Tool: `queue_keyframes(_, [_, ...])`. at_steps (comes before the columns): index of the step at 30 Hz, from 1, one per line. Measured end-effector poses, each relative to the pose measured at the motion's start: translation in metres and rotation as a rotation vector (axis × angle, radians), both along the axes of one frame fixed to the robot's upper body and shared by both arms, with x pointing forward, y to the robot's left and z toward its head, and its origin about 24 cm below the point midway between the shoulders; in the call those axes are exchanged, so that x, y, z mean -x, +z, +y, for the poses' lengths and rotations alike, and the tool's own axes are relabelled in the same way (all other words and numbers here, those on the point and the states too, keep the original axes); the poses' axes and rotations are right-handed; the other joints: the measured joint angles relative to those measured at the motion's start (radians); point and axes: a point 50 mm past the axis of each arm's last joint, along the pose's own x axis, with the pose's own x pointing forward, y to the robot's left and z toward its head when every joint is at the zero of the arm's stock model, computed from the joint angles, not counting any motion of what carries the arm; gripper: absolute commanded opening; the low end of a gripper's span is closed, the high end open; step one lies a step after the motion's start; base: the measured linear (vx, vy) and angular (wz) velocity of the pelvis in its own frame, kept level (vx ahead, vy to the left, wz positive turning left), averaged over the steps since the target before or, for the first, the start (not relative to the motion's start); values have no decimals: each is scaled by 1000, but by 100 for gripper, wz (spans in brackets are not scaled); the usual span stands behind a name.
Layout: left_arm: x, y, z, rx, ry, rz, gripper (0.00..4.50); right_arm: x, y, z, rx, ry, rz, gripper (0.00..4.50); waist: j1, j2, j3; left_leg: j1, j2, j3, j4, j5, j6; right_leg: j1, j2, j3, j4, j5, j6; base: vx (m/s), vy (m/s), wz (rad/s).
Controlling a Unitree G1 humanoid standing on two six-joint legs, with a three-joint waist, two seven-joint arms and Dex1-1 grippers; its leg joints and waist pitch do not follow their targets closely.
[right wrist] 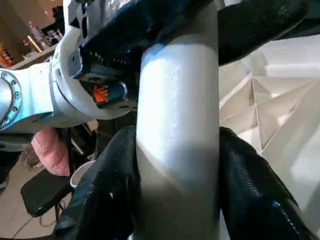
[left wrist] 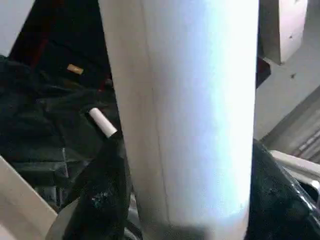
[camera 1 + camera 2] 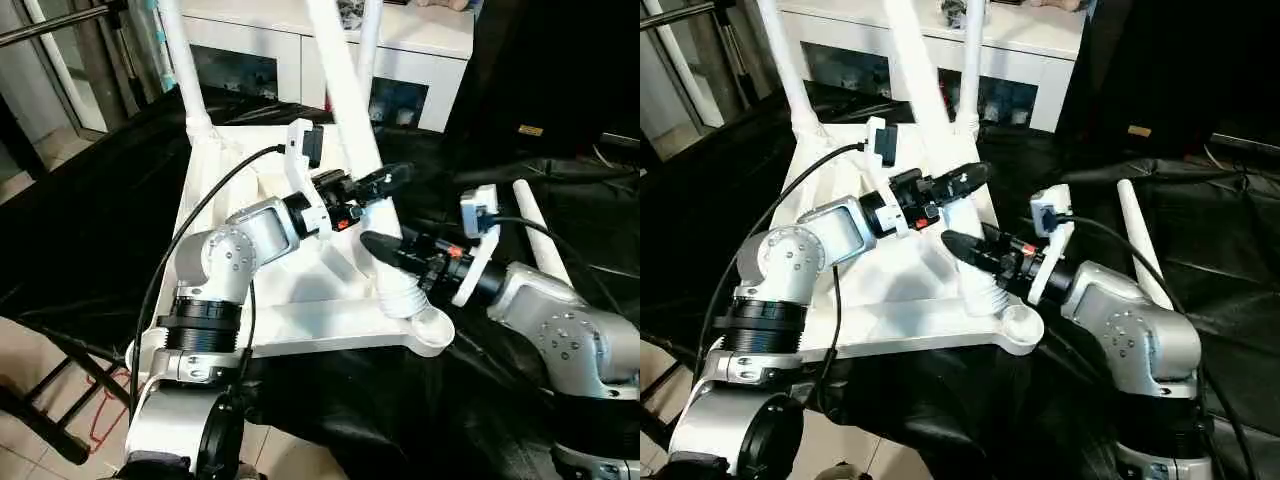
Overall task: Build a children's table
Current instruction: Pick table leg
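White ribbed table top (image 3: 300, 290), white legs (image 3: 345, 90), black cloth (image 3: 500, 400)

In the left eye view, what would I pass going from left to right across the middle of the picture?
Left arm's silver forearm → left gripper → the leg both grippers hold → right gripper → loose leg on the black cloth.

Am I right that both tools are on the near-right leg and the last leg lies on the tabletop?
Not quite. Both the left tool and right tool are on the near-right leg, but the last leg lies on the black cloth, beside the tabletop, per the left eye view.
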Motion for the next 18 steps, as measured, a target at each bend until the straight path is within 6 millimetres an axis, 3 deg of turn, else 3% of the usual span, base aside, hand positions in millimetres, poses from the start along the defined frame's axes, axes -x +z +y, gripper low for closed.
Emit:
queue_keyframes(8, [-2,0,1,21,40,27,201,-5,0,3,17,-1,-14,186,0,-3,1,0,0,0,0,0,0,0,0,0,0,0,0,0,0,0])
queue_keyframes(18, [-3,1,2,26,70,36,191,-9,-1,6,28,-11,-28,186,-1,-10,6,0,0,0,0,0,0,0,0,0,-1,0,0,0,0,0])
